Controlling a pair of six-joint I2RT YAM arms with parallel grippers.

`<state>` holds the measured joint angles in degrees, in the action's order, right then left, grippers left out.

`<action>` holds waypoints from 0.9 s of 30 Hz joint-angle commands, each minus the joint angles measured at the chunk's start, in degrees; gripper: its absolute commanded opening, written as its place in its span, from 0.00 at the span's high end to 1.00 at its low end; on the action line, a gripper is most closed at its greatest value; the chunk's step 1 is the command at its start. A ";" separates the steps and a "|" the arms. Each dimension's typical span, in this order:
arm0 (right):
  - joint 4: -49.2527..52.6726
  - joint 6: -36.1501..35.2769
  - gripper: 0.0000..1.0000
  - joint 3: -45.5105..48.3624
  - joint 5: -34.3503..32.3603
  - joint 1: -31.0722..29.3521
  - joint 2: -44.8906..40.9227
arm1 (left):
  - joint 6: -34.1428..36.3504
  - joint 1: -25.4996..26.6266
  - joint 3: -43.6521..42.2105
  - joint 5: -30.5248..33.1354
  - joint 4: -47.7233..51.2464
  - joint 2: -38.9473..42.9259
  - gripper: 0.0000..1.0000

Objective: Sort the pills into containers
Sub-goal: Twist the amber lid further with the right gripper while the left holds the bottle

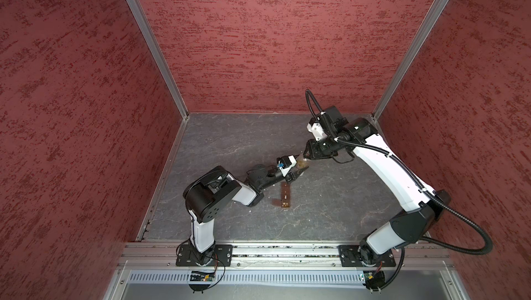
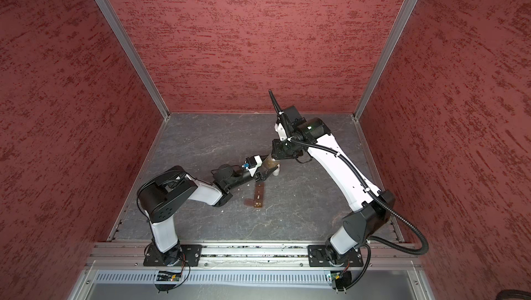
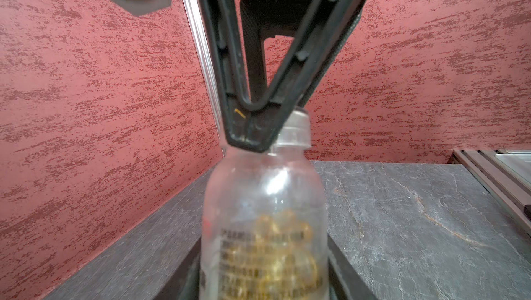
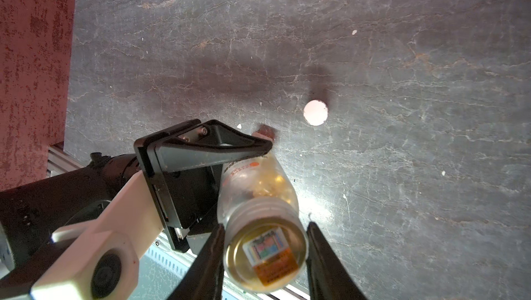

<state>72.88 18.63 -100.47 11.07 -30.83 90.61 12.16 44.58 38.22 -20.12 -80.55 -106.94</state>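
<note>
The left fingers [image 4: 207, 152] pinched the bottle [image 4: 258, 180] above the worktop [image 4: 402, 54]; the right fingers [image 4: 209, 264] flanked its capped neck, grip unclear. A white cap [image 4: 315, 112] and a brown container [image 1: 285, 196] lay nearby.

Both arms — left arm [image 1: 201, 232], right arm [image 1: 382, 169] — have white link shells and black joint housings. A black corrugated cable [image 1: 489, 244] loops at the lower right in a top view. Black base plates [image 1: 224, 255] carry what appear to be screws. The fingers [image 3: 227, 63] are black open triangular frames.
</note>
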 commanded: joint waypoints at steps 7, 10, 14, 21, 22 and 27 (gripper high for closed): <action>-0.10 11.26 0.74 -0.11 -3.99 0.29 -1.54 | 6.77 3.64 -0.64 9.13 -0.39 -0.54 1.00; -0.11 11.60 0.76 0.33 -5.03 0.24 -2.05 | 6.23 3.73 -0.93 9.31 -0.39 -0.22 0.91; 0.23 11.34 0.77 0.10 -5.35 0.25 -2.11 | 6.04 3.62 -1.60 9.41 -0.37 0.58 0.44; 0.66 13.83 0.80 -1.02 -5.29 0.24 -1.65 | 6.11 3.76 -1.96 9.13 -0.35 1.07 0.83; 0.40 14.45 0.80 -1.03 -4.81 0.24 -1.66 | 6.29 4.00 -1.83 9.56 -0.39 0.90 0.82; 0.63 15.60 0.80 -1.17 -5.21 0.16 -1.16 | 6.07 4.15 -1.59 10.43 -0.39 0.47 0.36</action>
<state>74.00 31.29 -100.44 8.25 -30.92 90.04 17.58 48.27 36.97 -11.03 -80.79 -106.80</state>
